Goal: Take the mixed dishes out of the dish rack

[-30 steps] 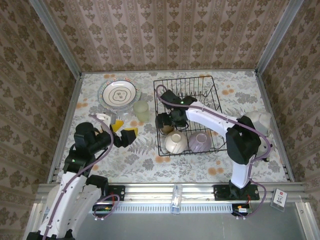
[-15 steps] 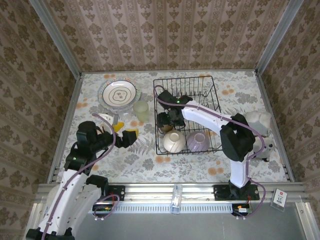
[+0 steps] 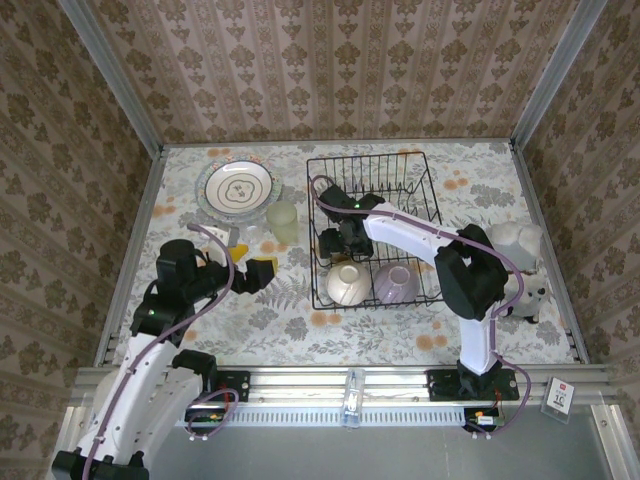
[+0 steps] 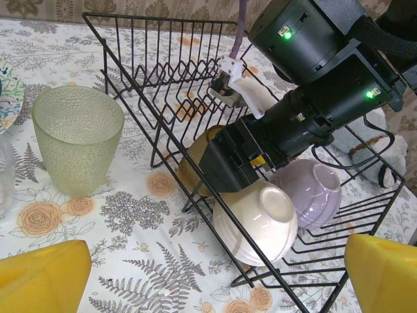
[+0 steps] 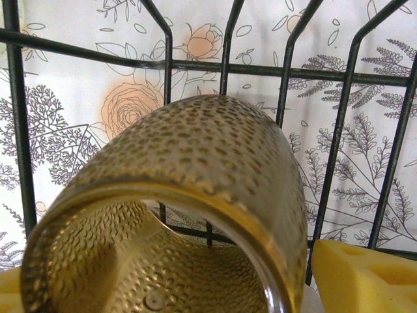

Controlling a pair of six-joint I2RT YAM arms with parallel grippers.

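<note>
1. amber-brown cup (image 5: 195,169): lies on its side in the dish rack (image 4: 156,18), at its left edge, mouth toward the right wrist camera, beside the cream bowl (image 4: 257,222).
2. Handling, judged: rigid, light, pebbled wall gives some bite. Probably glass or hard plastic, so breakable, and it can roll on the wires.
3. Best hold: across the wall near the rim, then lift clear of the tines.
4. right gripper (image 5: 189,283): yellow pads (image 5: 365,274) stand wide, one on each side of the cup. Close view, so I cannot tell whether they press it or just flank it.
5. left gripper (image 3: 249,258): fingers spread fully, nothing between them, over the table just left of the rack, near the pale-green cup (image 4: 78,147).
</note>
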